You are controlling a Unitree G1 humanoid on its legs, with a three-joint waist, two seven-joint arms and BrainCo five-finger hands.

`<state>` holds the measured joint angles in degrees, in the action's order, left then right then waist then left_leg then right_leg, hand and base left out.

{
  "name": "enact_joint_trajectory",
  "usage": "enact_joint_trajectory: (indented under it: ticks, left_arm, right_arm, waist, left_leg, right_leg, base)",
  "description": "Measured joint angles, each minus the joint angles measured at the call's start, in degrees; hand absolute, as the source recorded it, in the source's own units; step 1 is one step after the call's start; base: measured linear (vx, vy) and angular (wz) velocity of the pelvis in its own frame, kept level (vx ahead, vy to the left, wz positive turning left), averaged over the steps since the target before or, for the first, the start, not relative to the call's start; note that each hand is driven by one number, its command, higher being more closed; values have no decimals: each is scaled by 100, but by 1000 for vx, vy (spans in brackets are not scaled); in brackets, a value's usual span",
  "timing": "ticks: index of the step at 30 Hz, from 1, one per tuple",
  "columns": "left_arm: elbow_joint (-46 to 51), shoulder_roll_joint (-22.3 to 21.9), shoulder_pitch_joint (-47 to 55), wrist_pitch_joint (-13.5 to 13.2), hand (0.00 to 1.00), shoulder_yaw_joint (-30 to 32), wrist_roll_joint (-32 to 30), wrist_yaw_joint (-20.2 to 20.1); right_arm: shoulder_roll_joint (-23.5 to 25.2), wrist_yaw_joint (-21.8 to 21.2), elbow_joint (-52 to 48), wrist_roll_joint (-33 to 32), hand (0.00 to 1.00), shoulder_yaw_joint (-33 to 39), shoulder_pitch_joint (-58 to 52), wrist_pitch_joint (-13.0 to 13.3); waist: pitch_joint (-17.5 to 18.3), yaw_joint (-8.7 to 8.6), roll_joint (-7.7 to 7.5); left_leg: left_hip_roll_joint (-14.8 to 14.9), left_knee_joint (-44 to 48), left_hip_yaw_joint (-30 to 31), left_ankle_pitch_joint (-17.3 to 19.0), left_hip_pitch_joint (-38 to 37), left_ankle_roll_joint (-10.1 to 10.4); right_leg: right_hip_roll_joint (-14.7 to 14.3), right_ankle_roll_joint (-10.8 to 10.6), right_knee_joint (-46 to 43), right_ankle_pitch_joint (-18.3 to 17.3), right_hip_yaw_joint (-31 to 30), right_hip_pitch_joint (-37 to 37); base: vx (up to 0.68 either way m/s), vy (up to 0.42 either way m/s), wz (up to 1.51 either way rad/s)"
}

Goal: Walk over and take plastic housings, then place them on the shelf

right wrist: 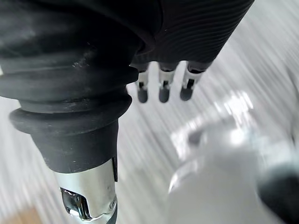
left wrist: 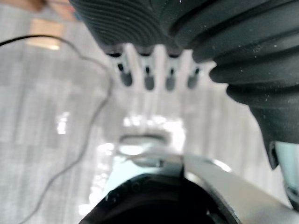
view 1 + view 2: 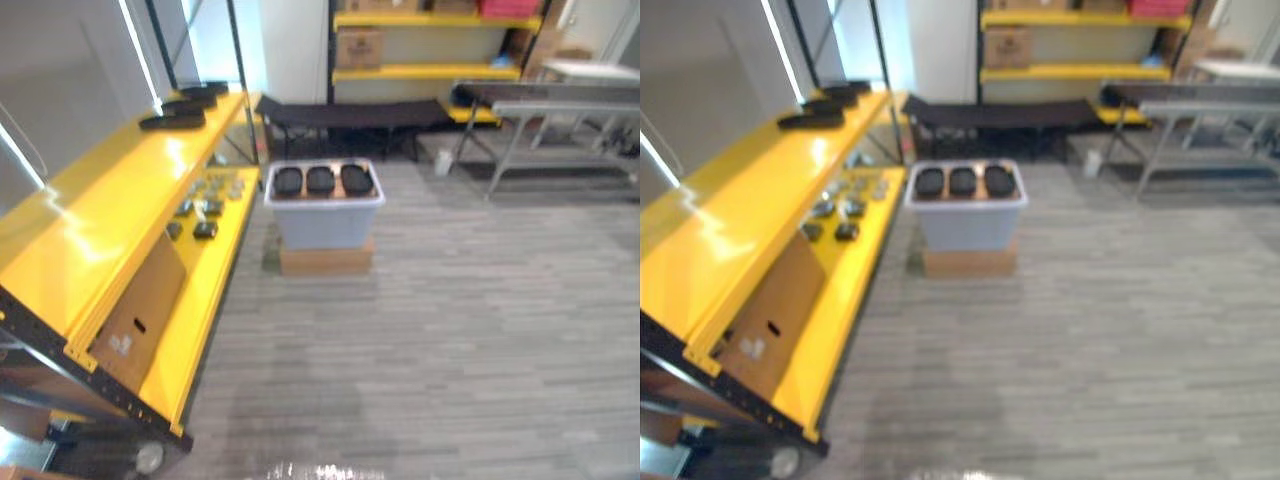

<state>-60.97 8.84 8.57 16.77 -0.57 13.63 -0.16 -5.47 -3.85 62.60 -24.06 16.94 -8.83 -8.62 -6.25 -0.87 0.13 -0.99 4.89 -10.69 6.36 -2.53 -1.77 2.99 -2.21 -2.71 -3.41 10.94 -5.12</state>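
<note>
Three black plastic housings [image 3: 320, 180] lie side by side on top of a grey-blue bin [image 3: 324, 214], which stands on a low cardboard box [image 3: 326, 259] on the floor ahead. More black housings [image 3: 182, 108] rest on the far end of the yellow shelf [image 3: 100, 220] at the left. My left hand [image 2: 149, 74] hangs over the grey floor, its fingers straight and holding nothing. My right hand [image 1: 163, 86] likewise hangs above the floor, fingers relaxed and empty.
Small dark and grey parts [image 3: 207, 200] lie on the lower yellow shelf level, beside a leaning cardboard sheet [image 3: 140, 312]. A black cot [image 3: 350, 114] stands behind the bin, a metal table [image 3: 560, 110] at the right, and yellow racking with boxes [image 3: 430, 45] at the back.
</note>
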Motion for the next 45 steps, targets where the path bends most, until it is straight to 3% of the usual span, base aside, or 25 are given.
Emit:
enact_joint_trajectory:
  ticks: [4, 16, 19, 22, 24, 26, 28, 29, 31, 34, 35, 37, 40, 41, 43, 44, 45]
  left_arm:
    - [-121, -27, -62, 1, 0, 48, -21, -3]
    - [-227, 74, -171, 0, 0, 15, -77, -46]
    - [-219, 83, -185, -35, 0, -34, -67, -59]
    - [-225, 78, -184, -47, 0, -79, -67, -59]
    - [-229, 68, -186, -47, 0, -88, -70, -63]
    - [-222, 61, -195, -57, 0, -237, -69, -60]
    - [-207, 70, -217, -57, 0, -267, -86, -62]
    - [-221, 123, -222, -41, 0, -267, -111, -61]
    - [-224, 189, -237, -36, 0, -256, -119, -63]
    - [-320, 147, -300, -30, 0, 0, -151, -62]
    - [-320, 96, -281, -21, 0, 196, -234, -63]
    - [-317, 64, -276, 1, 0, 416, -282, -66]
    - [-305, 128, -270, 45, 0, 495, -238, -42]
    - [-291, -5, -280, 37, 0, 497, 5, 13]
    - [-280, -103, -254, 47, 0, 499, 350, 19]
    - [-217, -124, -236, 49, 0, 603, 512, 9]
    - [-119, -182, -176, 46, 0, 810, 697, 21]
  right_arm:
    - [44, 22, 144, 5, 0, 209, 9, -28]
    - [138, 144, 184, 1, 0, 271, 125, -131]
    - [168, 161, 172, -297, 0, 276, 238, -124]
    - [232, 361, 146, -1110, 0, 312, 261, -115]
    - [240, 397, 136, -1129, 0, 402, 234, -79]
    - [266, 379, 112, -1092, 0, 518, 148, 1]
    - [238, 363, 75, -1094, 0, 551, 133, 35]
    - [293, 355, 82, -1097, 0, 547, 94, 44]
    - [371, 345, 92, -1089, 0, 544, 50, 24]
    - [466, 271, 148, -1036, 0, 861, -11, -53]
    - [478, 254, 146, -929, 0, 945, -68, -78]
    - [493, 243, 132, -802, 0, 943, -207, -141]
    - [614, 233, 166, -575, 0, 939, -404, -173]
    - [513, 125, 158, -579, 0, 1045, -408, -186]
    - [377, 136, 187, -417, 0, 1003, -367, -186]
    - [334, 146, 206, -290, 0, 1001, -334, -186]
    - [288, 140, 205, -196, 0, 956, -320, -193]
  waist:
    - [-53, 9, 20]
    - [-213, 6, -105]
    - [-259, 8, -102]
    - [-275, -2, -82]
    - [-311, -7, -100]
    - [-378, -17, -41]
    - [-504, -32, -28]
    - [-554, -47, -36]
    - [-569, -47, -169]
    - [-619, -94, -178]
    - [-634, -135, -160]
    - [-643, -142, -176]
    - [-592, -146, -337]
    - [-510, -212, -100]
    - [-452, -233, 92]
    - [-443, -224, 141]
    - [-465, -195, 105]
  left_leg:
    - [-46, -515, -223, -227, -487, -13]
    - [-110, -939, -260, -267, -984, 67]
    - [-113, -940, -386, -250, -1027, 94]
    - [-119, -944, -415, -245, -1030, 88]
    - [-148, -946, -414, -238, -996, 76]
    - [-189, -975, -399, -185, -969, -50]
    - [-161, -972, -395, -217, -1077, -148]
    - [-167, -974, -385, -190, -1140, -133]
    - [-146, -976, -386, -148, -1158, -101]
    - [136, -882, -400, -45, -1159, 12]
    - [312, -764, -428, 43, -1167, 159]
    - [499, -591, -510, 220, -1267, 373]
    - [590, -295, -538, 608, -1451, 692]
    - [935, -130, -497, 815, -1420, 844]
    - [1210, 118, -458, 883, -1351, 972]
    - [1361, 995, -375, 889, -1025, 982]
    - [1590, 2394, -218, 798, -405, 860]
  right_leg:
    - [2, -42, 341, 219, -14, -384]
    - [0, -189, 492, 158, 9, -700]
    - [4, -192, 482, 155, -32, -692]
    - [18, -213, 405, 108, -43, -627]
    - [101, -251, -120, -153, -27, -349]
    - [277, -467, -1235, -469, 4, 150]
    - [375, -424, -2037, -533, 20, 525]
    - [419, -278, -2167, -642, 25, 537]
    - [453, -266, -1987, -649, 17, 579]
    - [411, -272, -1575, -609, 21, 827]
    - [377, -302, -1472, -573, 31, 917]
    - [387, -287, -1209, -364, 57, 940]
    - [574, -248, -1149, 147, 39, 917]
    - [353, -105, -1526, -210, 207, 1017]
    - [150, -29, -1712, -587, 349, 1063]
    - [100, 65, -1804, -791, 368, 981]
    - [48, 99, -1745, -919, 395, 792]
  base:
    - [129, 42, -13]
    - [73, 13, -1]
    - [-33, -3, -16]
    - [-60, -13, -11]
    - [-56, 4, 2]
    - [-55, 31, 7]
    - [-47, 69, 2]
    - [-29, 67, 2]
    - [-6, 12, -5]
    - [100, -44, -6]
    - [147, -86, -7]
    - [201, -160, -14]
    - [280, -267, -4]
    - [393, -351, 13]
    - [326, -242, 21]
    - [367, -300, 19]
    - [377, -315, 15]
